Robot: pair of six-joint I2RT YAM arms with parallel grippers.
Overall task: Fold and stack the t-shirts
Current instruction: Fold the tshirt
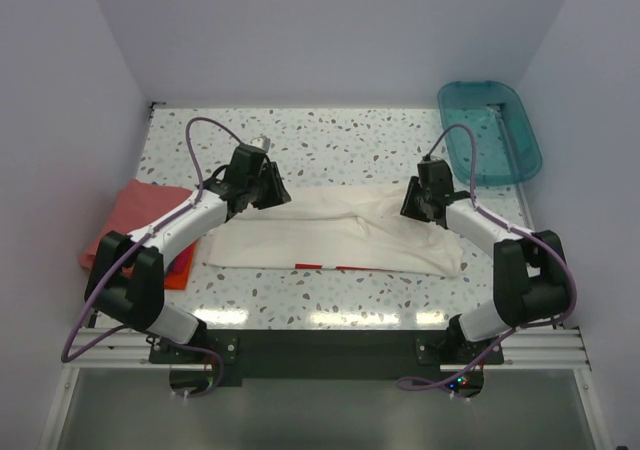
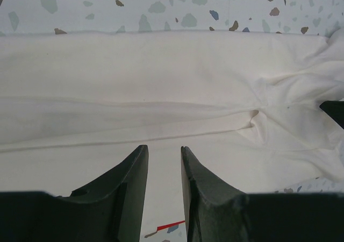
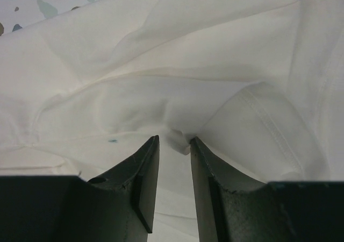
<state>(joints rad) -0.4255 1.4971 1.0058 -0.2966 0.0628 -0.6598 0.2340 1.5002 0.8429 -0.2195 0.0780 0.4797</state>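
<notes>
A large white t-shirt (image 1: 330,235) lies folded into a long band across the middle of the table, with a bit of red print (image 1: 320,266) at its near edge. My left gripper (image 1: 270,190) hovers above its left part, jaws a little apart and empty; in the left wrist view (image 2: 164,149) the white cloth (image 2: 161,80) lies flat below. My right gripper (image 1: 416,208) sits low on the shirt's right part. In the right wrist view (image 3: 174,140) its jaws are a little apart, with a small pucker of white cloth (image 3: 180,137) at the tips. Folded salmon-pink (image 1: 135,218) and orange-red (image 1: 180,268) shirts lie at the left.
A teal translucent tub (image 1: 490,130) stands at the back right corner. White walls enclose the terrazzo table (image 1: 330,140) on three sides. The arms' bases and rail run along the near edge.
</notes>
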